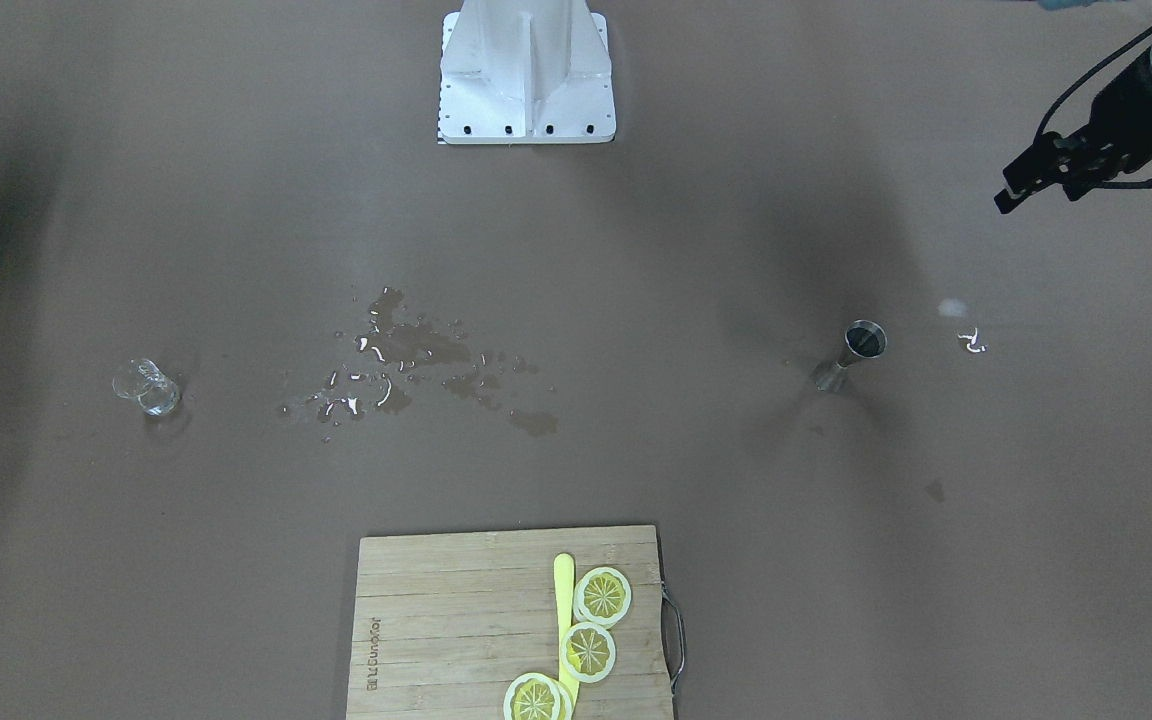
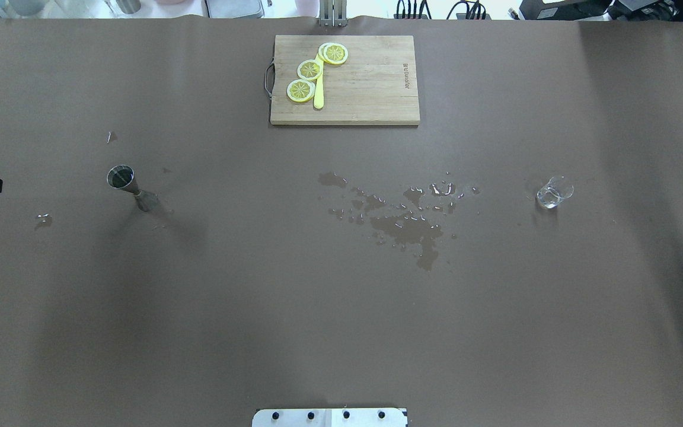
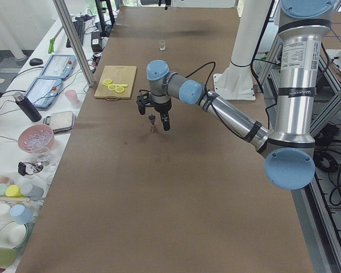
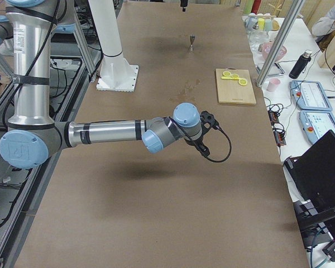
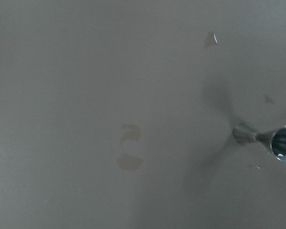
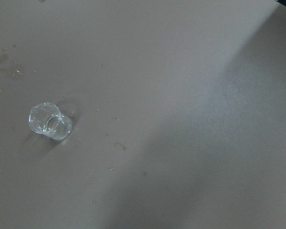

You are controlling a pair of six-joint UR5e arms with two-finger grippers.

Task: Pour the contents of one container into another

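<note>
A steel jigger (image 1: 851,355) stands upright on the brown table on my left side, also seen from above (image 2: 131,187) and at the right edge of the left wrist view (image 5: 267,138). A small clear glass (image 1: 148,388) sits far off on my right side (image 2: 554,193), at mid-height on the left in the right wrist view (image 6: 50,122). My left gripper (image 1: 1036,190) hovers high, outward of the jigger, fingers apart and empty (image 3: 153,114). My right gripper (image 4: 206,134) shows only in the exterior right view, raised above the table, open and empty.
A puddle of spilled liquid (image 2: 407,219) spreads across the table's middle. A wooden cutting board (image 2: 371,83) at the far edge carries lemon slices (image 2: 310,69) and a yellow knife (image 2: 318,95). Small wet spots (image 1: 971,342) lie beside the jigger.
</note>
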